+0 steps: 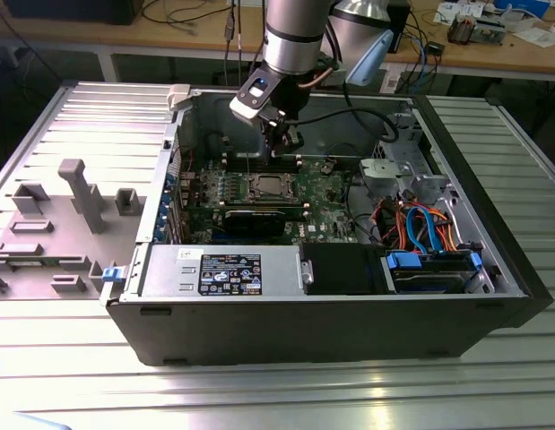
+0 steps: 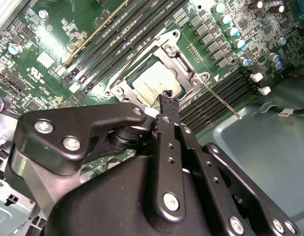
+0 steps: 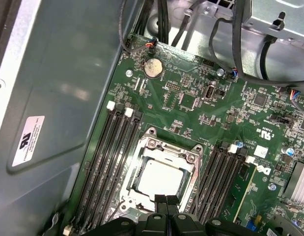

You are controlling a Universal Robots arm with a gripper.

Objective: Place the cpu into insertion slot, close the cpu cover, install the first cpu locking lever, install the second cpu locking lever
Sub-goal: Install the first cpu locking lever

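Tool [image 3: 166, 199] hovered just above the cpu [image 3: 159, 179] (seated under the lowered cpu cover [image 3: 191, 169]), fingers pressed together, empty.

I'm looking at a robotics lab or workshop: an opened computer case [image 1: 349, 305] sits on a ribbed metal table [image 1: 259, 394], grey fixtures [image 1: 80, 193] alongside, cable-strewn wooden benches [image 1: 169, 38] behind

Exterior view high, angled down on whole case [image 1: 349, 331]; both wrist views close above cpu [image 2: 156, 83] [image 3: 160, 178], common to all.
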